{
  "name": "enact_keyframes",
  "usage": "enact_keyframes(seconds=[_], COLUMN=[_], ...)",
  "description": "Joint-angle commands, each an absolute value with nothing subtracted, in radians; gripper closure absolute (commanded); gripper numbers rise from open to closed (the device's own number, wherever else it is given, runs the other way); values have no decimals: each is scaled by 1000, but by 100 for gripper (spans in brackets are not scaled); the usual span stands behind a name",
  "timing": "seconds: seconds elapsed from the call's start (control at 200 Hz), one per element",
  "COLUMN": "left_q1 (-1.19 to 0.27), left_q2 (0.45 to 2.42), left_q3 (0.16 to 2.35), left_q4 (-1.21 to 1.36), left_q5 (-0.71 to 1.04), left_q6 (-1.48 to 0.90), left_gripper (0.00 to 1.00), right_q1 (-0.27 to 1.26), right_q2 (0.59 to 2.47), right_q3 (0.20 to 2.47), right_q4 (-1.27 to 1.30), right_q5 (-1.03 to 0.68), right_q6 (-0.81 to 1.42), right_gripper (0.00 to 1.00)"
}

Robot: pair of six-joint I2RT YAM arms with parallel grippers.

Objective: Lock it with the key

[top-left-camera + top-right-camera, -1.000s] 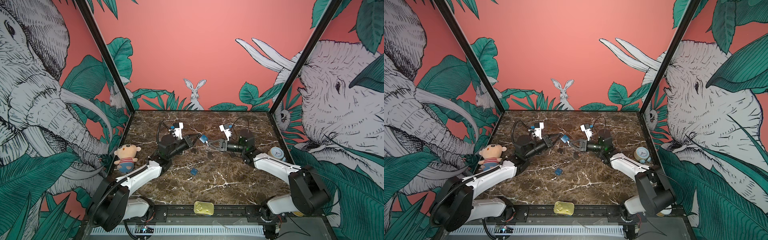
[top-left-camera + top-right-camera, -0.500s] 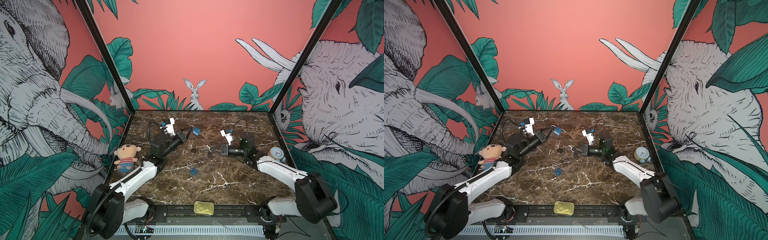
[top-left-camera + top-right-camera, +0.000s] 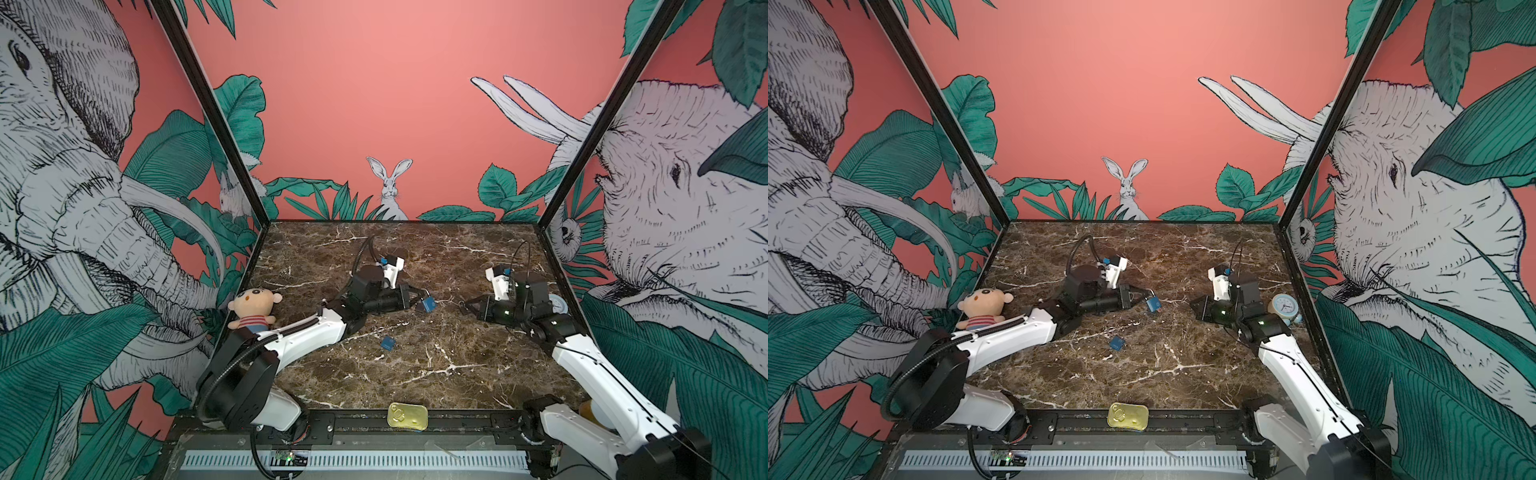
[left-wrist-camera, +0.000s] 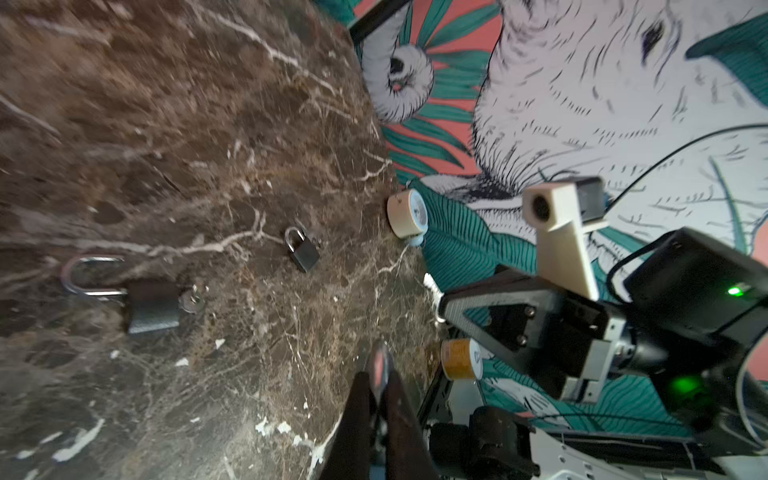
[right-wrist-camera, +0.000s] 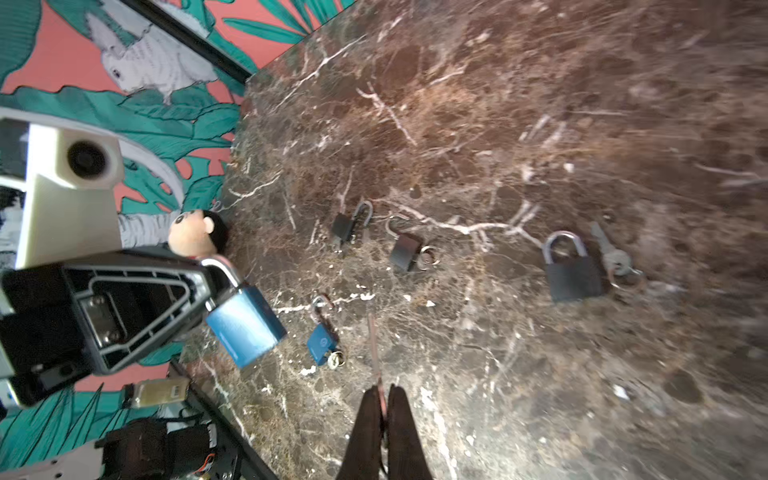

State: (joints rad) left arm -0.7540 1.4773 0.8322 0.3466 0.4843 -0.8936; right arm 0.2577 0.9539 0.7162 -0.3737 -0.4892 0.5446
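My left gripper (image 3: 417,296) is shut on the steel shackle of a blue padlock (image 3: 428,305), which hangs well above the marble at the middle; the right wrist view shows that padlock (image 5: 245,326) tilted below the fingers. In the left wrist view only the shackle's bend (image 4: 379,365) shows between the closed pads. My right gripper (image 3: 464,305) is shut on a thin key (image 5: 373,345), seen edge-on and pointing at the padlock from the right. The key's toothed tip (image 4: 431,286) sticks out of the right gripper. A gap separates key and padlock.
A small blue padlock (image 3: 387,343) with a key lies on the marble in front. Three black padlocks (image 5: 405,251) (image 5: 343,226) (image 5: 573,274) lie further back. A plush doll (image 3: 253,307) sits at the left wall, a clock (image 3: 1283,305) at the right, a tin (image 3: 407,415) at the front edge.
A second ago key and padlock nearly met at the middle. The right gripper has since drawn back to the right; the left swung back-left with the padlock, then came back toward the middle.
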Motion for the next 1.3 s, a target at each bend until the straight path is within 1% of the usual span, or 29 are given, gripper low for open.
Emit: enact_keyframes(seconds=[0.0, 0.18, 0.335, 0.58, 0.95, 1.24, 1.295], left_q1=[-805, -879, -919, -950, -976, -986, -985], left_q2=[1543, 1709, 1842, 1993, 2111, 2153, 2154], left_q3=[892, 1006, 1091, 1190, 1261, 1274, 1272], left_q4=[380, 343, 338, 330, 341, 354, 349], left_q5=[510, 523, 529, 529, 529, 518, 514], left_q6=[-885, -890, -926, -990, -1064, -1095, -1095], left_gripper=[100, 100, 100, 100, 100, 100, 95], right_q1=[213, 143, 110, 83, 76, 76, 75], right_q2=[888, 813, 762, 768, 800, 810, 814], right_q3=[678, 647, 626, 607, 591, 576, 570], right_q4=[-500, -596, -622, -616, -572, -551, -546], right_q5=[-418, -377, -375, -408, -441, -445, -448], right_q6=[527, 523, 528, 523, 521, 526, 529], right_gripper=[100, 100, 100, 100, 100, 100, 100])
